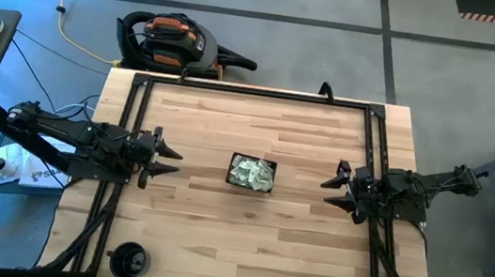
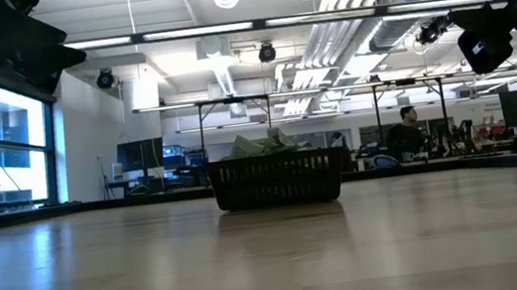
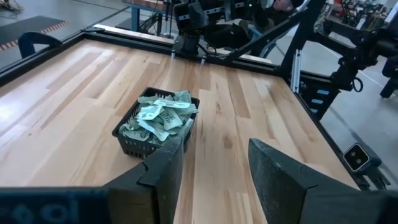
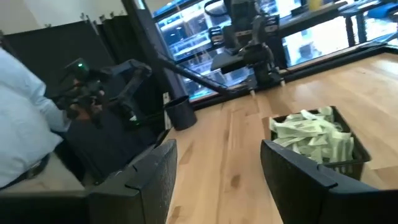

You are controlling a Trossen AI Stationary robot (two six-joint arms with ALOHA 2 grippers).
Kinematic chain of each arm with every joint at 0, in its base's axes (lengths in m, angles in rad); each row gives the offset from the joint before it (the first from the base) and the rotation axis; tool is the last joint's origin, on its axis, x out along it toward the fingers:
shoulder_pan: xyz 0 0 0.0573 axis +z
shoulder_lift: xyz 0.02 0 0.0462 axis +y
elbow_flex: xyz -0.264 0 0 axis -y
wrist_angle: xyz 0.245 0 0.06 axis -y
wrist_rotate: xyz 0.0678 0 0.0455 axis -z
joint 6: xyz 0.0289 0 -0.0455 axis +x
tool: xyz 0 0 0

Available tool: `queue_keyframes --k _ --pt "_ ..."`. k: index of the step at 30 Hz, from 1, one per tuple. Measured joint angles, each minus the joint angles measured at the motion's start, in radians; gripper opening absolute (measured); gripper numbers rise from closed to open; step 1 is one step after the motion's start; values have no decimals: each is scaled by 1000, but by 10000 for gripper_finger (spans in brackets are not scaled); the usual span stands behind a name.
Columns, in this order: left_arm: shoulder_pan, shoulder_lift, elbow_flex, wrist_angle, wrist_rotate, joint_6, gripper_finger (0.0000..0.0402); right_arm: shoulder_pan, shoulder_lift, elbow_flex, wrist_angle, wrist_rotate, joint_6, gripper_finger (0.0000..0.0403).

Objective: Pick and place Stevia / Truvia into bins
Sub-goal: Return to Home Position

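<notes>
— Two dark fingers point(image 3: 163, 168) sit closest in the left wrist view: the left gripper point(image 3: 214, 142) has them spread apart, with bare wood of the table point(image 3: 217, 121) showing between. Where are the sachets?
— Piled in the black tray point(image 1: 250, 190) at the middle of the table, pale green and white Stevia packets point(image 1: 253, 172) heaped above its rim. From table height the heap shows over the mesh wall.
— And the right gripper point(image 1: 328, 193)?
— Parted as well and holding nothing, over the table's right side, pointing toward the tray and well apart from it. The left gripper mirrors it on the left side.
— Anything else about?
— One round black cup point(image 1: 128, 260) near the corner at the lower left of the high view; an orange-and-black vacuum point(image 1: 170, 39) lies on the floor beyond the far edge
</notes>
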Motion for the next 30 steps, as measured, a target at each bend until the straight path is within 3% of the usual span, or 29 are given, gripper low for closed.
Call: queue_keyframes --k 8,10,14,19,30 --pt "0 0 0 0 19 -26 216 -1 0 0 -1 -12 0 222" --pt "0 0 0 2 20 -32 216 -2 8 0 4 31 -22 222" --pt "0 0 0 9 20 -44 216 -15 12 0 22 142 -243 222" --pt "0 0 0 10 19 -54 216 -37 13 0 22 150 -484 222" --pt "0 0 0 22 15 -51 216 -64 14 0 20 125 -465 222"
